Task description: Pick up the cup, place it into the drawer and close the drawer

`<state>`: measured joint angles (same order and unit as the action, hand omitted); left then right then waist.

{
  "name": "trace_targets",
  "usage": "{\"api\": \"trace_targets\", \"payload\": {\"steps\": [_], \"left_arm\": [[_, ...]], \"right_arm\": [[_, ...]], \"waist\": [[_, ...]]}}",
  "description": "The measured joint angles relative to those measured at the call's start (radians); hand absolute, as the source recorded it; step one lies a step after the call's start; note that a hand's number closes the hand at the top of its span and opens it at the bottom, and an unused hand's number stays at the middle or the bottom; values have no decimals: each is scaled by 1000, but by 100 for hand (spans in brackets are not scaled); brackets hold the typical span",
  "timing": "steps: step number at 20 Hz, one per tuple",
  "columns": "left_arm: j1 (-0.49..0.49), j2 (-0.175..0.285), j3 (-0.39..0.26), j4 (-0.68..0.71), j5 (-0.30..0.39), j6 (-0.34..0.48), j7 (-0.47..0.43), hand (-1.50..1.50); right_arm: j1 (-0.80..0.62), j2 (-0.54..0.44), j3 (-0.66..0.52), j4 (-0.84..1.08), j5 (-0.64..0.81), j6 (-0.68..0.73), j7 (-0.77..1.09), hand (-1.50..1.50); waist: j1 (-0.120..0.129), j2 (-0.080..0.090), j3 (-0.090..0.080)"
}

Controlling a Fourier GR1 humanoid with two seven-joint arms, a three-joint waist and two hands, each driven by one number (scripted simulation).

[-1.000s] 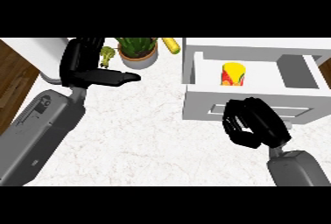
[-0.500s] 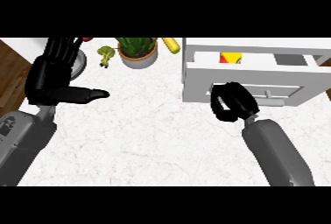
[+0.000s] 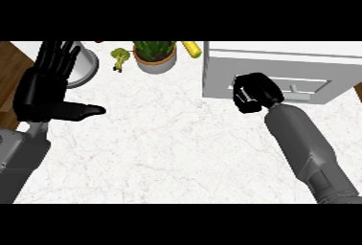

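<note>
Lighting is bright and even across the white counter (image 3: 176, 158), which is the lightest surface in view. The drawer (image 3: 332, 72) front is a shade greyer than the top face above it, indicating light from overhead. The right forearm (image 3: 304, 148) shows a pale band along its upper side, darkening toward both edges. The wood floor (image 3: 10, 57) at left is dim.

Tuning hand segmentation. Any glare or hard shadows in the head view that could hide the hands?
Head view: counter evenly lit, no glare, no hard cast shadows; drawer front shaded grey under a brighter top; black right hand stands out against it but shows little surface shading; open left hand contrasts well with the white counter.
</note>
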<state>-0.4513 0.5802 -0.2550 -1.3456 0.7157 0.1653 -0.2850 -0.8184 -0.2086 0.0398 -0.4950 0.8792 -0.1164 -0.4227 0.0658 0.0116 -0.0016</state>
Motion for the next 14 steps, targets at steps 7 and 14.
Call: {"api": "trace_targets", "payload": {"steps": [7,14], "left_arm": [[11,-12,-2,-3,2,-41,0,-150],[22,-24,-9,-13,2,-69,-6,-150]], "right_arm": [[-59,-15,-43,127,-35,57,-78,150],[-71,-38,-72,165,-67,122,-155,150]], "waist": [[12,-2,-2],[26,-2,-4]]}}
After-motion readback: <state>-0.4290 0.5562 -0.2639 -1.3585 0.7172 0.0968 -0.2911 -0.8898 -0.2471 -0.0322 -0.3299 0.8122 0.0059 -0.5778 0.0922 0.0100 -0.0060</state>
